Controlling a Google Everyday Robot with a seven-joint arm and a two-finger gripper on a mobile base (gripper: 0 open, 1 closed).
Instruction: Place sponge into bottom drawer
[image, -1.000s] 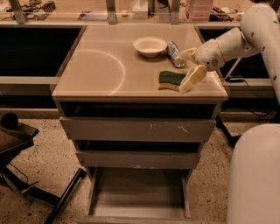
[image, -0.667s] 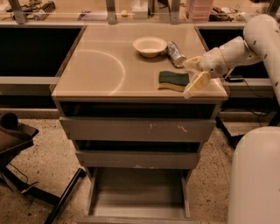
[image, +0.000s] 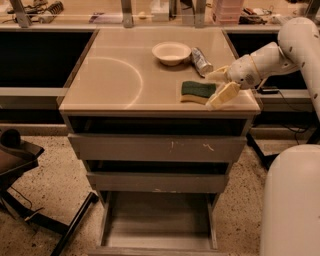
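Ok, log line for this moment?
sponge: lying on cabinet top | gripper: at its right end, jaws open | bottom drawer: pulled out

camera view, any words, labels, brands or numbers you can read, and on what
No text can be read anywhere.
Can beside the bowl: label too blurred to read.
Clutter on the far counter: too small to read.
Sponge and bottom drawer: no markings visible.
Gripper, at the sponge's right end with fingers open: no markings visible.

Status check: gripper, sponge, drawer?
Gripper open, at right end of sponge. Sponge flat on countertop, not lifted. Bottom drawer pulled out. Bowl, can behind sponge, not blocking.
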